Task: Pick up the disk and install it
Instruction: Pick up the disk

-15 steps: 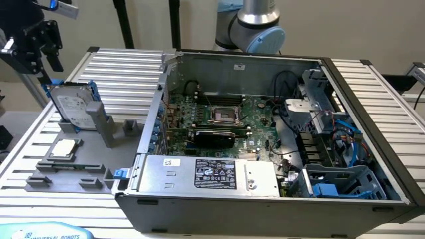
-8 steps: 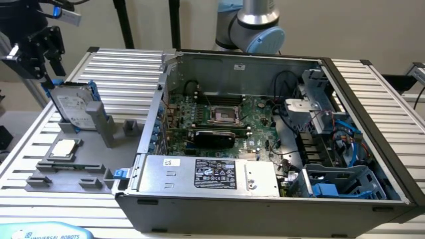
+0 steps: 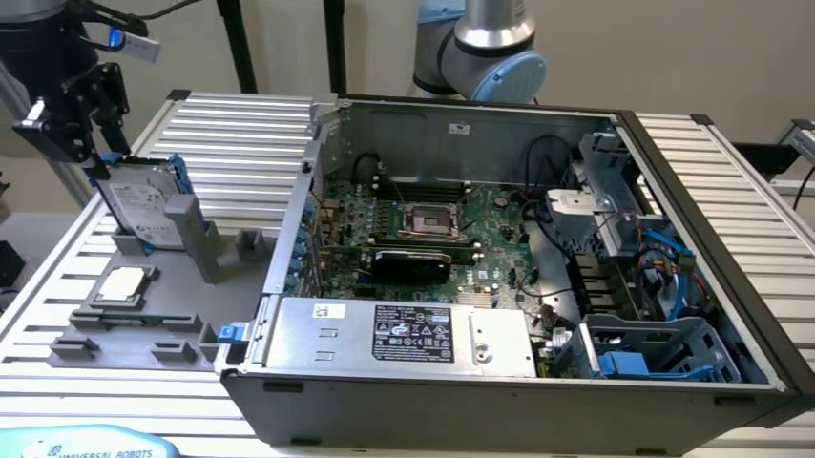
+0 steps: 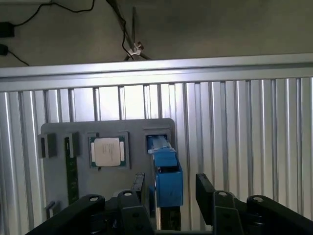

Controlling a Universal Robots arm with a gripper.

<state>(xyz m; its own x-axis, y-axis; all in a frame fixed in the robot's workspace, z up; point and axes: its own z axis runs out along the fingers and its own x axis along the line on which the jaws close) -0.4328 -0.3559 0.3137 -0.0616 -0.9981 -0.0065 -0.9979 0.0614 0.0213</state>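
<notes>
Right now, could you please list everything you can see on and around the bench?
disk: one, silver-grey with white label and blue rails, standing upright in the holder at the exterior view's left
CPU chip: one, silver, lying flat in the holder
holder: one, grey, on the table beside the case
computer case: one, dark grey, open, centre of the table
motherboard: one, green, inside the case
power supply: one, silver with black label, at the case's near side
table: one, ribbed silver, under everything
robot arm: one, silver and light blue, behind the case
claw: one, black, open, over the disk's top end
</notes>
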